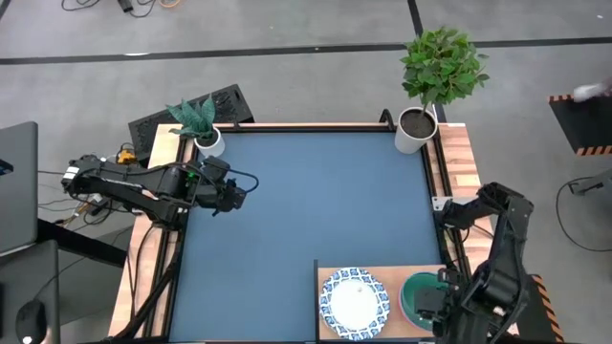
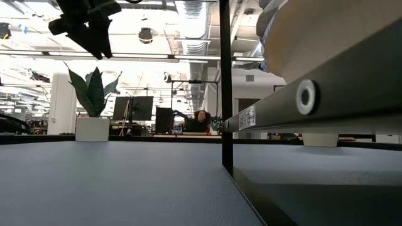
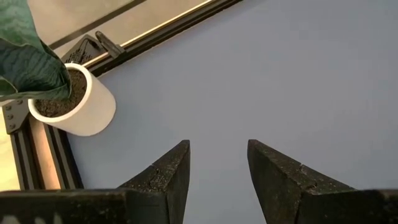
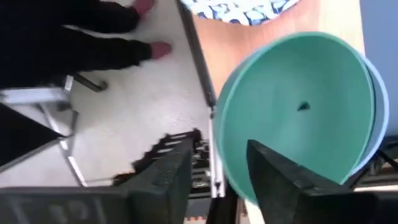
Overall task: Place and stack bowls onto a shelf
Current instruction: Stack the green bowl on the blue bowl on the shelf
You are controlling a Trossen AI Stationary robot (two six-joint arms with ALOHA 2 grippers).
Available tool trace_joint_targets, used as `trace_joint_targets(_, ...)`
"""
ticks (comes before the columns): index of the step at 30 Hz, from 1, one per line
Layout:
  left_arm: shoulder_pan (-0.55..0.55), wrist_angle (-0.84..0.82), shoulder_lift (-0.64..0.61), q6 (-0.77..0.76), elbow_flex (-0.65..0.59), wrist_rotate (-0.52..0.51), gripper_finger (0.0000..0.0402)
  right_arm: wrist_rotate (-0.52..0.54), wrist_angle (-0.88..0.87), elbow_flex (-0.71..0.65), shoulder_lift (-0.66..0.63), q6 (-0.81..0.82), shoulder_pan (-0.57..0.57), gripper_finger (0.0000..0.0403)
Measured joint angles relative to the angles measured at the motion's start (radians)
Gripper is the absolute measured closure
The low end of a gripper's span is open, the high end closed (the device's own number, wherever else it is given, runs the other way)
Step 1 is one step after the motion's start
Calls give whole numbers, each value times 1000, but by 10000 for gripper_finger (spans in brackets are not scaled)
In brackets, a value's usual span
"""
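One green bowl (image 1: 418,298) sits on the shelf with the right gripper (image 4: 214,165) closing on its rim, beside the white bowl (image 1: 354,303), for stacking, while the left gripper (image 3: 217,165) is held slack over the bench (image 1: 306,201).

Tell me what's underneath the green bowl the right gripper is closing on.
The green bowl sits on the shelf, beside the white bowl with the blue rim. A pale blue rim peeks out behind it in the right wrist view; what that belongs to is covered.
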Motion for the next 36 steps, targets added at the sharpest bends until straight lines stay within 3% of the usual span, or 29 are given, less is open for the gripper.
trace_joint_targets(3, 0, 0, 0, 0, 0, -5, 255, 14, -27, 53, -4, 29, -3, 266)
trace_joint_targets(7, 0, 1, 0, 0, 0, -30, 255, 68, -36, 67, -3, 68, 10, 375)
trace_joint_targets(8, 0, 1, 0, 0, 0, -33, 255, 88, -36, 67, 0, 83, 14, 384)
trace_joint_targets(21, 0, 1, 0, 0, 0, -47, 255, 124, -29, 62, 172, 134, 22, 385)
trace_joint_targets(28, 0, 1, 0, 0, 0, -47, 255, 146, -26, 62, 166, 163, 29, 385)
trace_joint_targets(34, 0, 0, 0, 0, 0, -40, 255, 381, -39, 104, 77, 279, 65, 385)
trace_joint_targets(36, 0, 0, 0, 0, 0, -41, 255, 397, -37, 96, 74, 297, 76, 386)
